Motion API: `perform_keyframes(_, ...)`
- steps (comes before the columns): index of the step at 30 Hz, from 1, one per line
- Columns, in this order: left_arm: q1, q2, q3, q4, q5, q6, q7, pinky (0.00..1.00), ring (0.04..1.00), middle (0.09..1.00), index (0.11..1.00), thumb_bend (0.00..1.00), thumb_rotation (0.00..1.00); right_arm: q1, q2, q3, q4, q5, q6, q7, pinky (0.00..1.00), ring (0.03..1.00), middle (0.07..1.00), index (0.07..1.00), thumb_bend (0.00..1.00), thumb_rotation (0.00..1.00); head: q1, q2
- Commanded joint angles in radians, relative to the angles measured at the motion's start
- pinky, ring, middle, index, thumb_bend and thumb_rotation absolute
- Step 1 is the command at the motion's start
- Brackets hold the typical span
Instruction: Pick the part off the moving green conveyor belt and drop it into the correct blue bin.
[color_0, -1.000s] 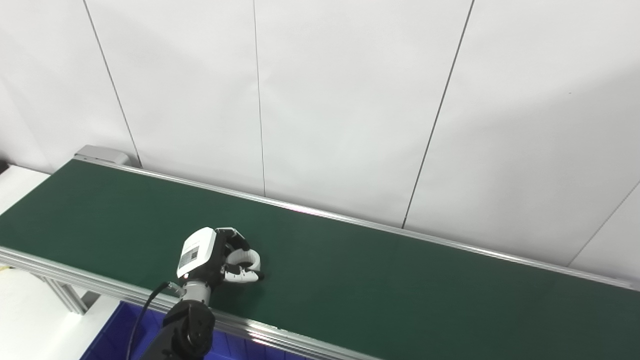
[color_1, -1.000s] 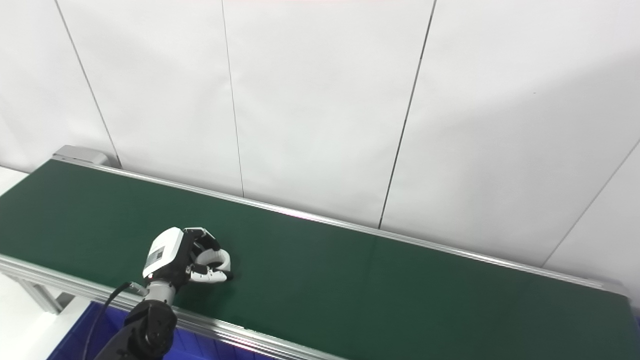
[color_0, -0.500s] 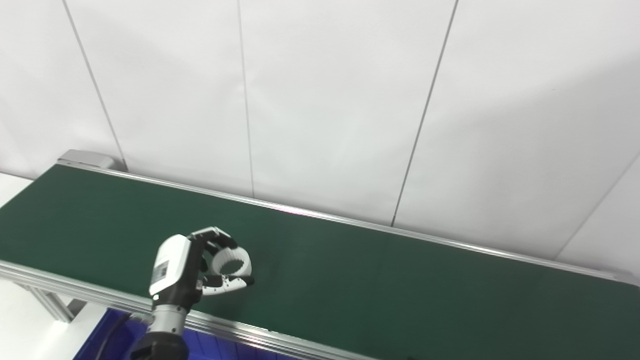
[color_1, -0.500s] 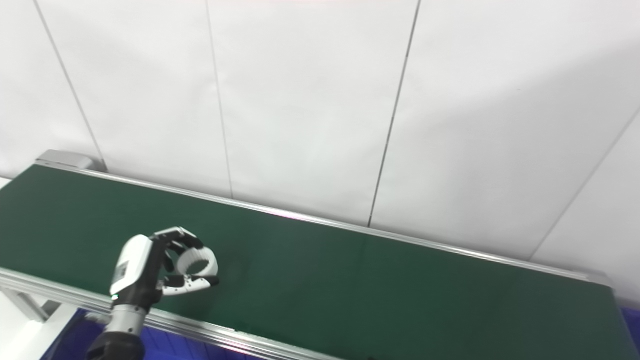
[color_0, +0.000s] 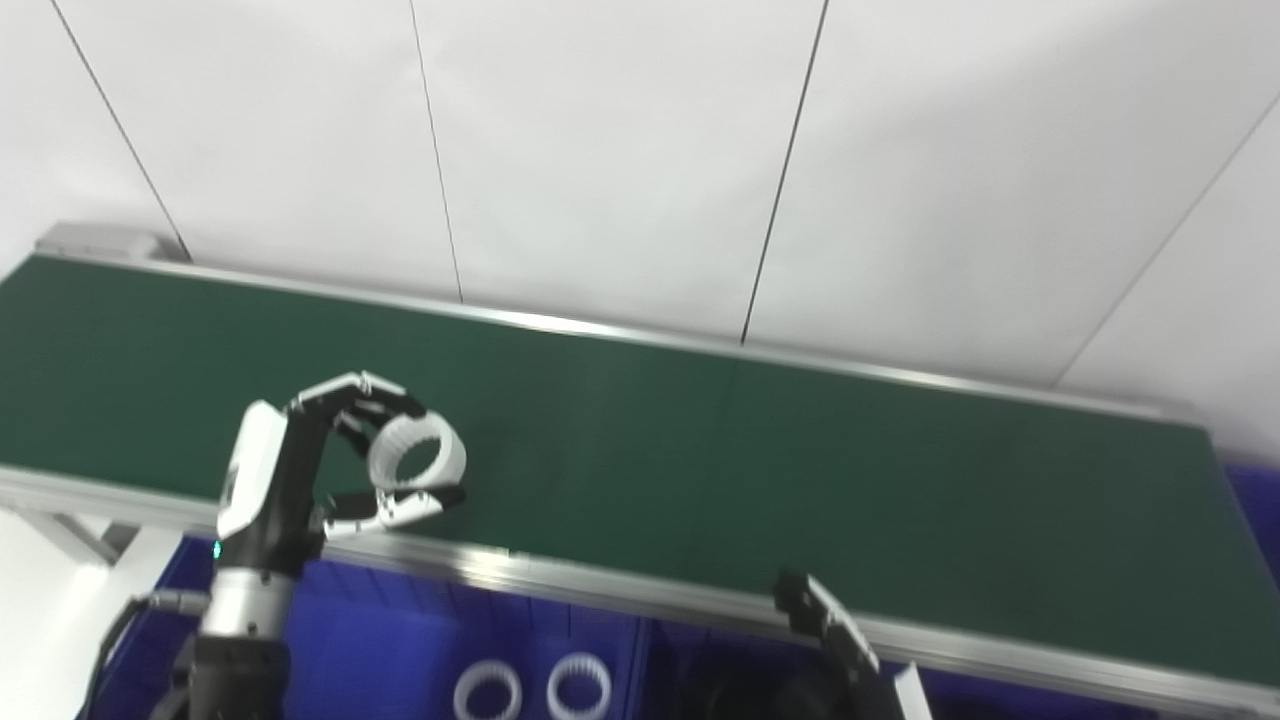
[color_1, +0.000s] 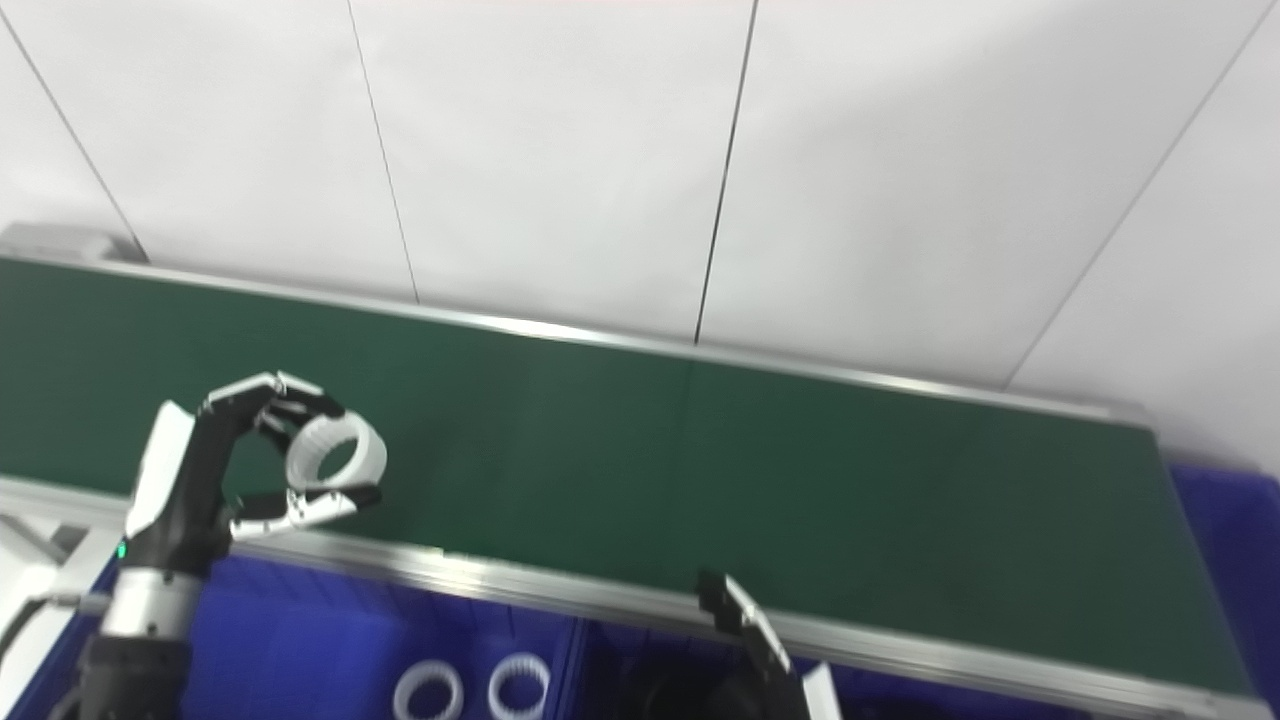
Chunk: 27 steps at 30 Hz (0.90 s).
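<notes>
Left hand (color_0: 300, 470) raised, fingers clamped on white ring (color_0: 417, 458), right hand (color_0: 835, 640) seemingly open

Left hand (color_0: 300, 470) raised – clenched (right unclear).

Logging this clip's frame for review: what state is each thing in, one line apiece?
left robot hand: shut on the white ring, raised above the belt's near edge.
white ring: held between fingers and thumb, off the belt.
right robot hand: only partly in view at the bottom edge, open or shut unclear.
green conveyor belt: no parts lying on it.
blue bin: below the near rail, holds two white rings.
</notes>
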<state>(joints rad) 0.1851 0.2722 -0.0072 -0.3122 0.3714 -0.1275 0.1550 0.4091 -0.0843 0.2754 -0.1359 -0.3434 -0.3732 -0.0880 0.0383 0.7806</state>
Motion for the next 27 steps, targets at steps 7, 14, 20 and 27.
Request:
perform_keyframes(7, 0.063, 0.012, -0.003, -0.021, -0.029, -0.074, -0.077, 0.25, 0.445, 0.491, 0.484, 0.50, 0.00, 0.003, 0.018, -0.016, -0.075, 0.022, 0.040, 0.032, 0.76, 0.797, 0.835, 0.869, 0.96, 0.39, -0.002, 0.044)
perform_keyframes(14, 0.107, 0.001, -0.034, 0.047, -0.018, -0.147, -0.102, 0.29, 0.424, 0.494, 0.495, 0.50, 0.00, -0.003, 0.024, -0.024, -0.089, 0.021, 0.063, 0.044, 0.76, 0.808, 0.842, 0.869, 0.96, 0.39, -0.002, 0.053)
perform_keyframes(20, 0.144, -0.012, -0.064, 0.078, 0.024, -0.165, -0.111, 0.42, 0.472, 0.486, 0.480, 0.48, 0.00, -0.003, 0.026, -0.026, -0.094, 0.026, 0.069, 0.050, 0.76, 0.806, 0.838, 0.864, 0.97, 0.39, 0.001, 0.052)
perform_keyframes(27, 0.157, 0.016, -0.104, 0.080, 0.186, -0.126, -0.145, 0.41, 0.473, 0.484, 0.496, 0.48, 0.00, -0.002, 0.031, -0.027, -0.095, 0.035, 0.074, 0.057, 0.78, 0.817, 0.845, 0.869, 0.97, 0.38, 0.001, 0.048)
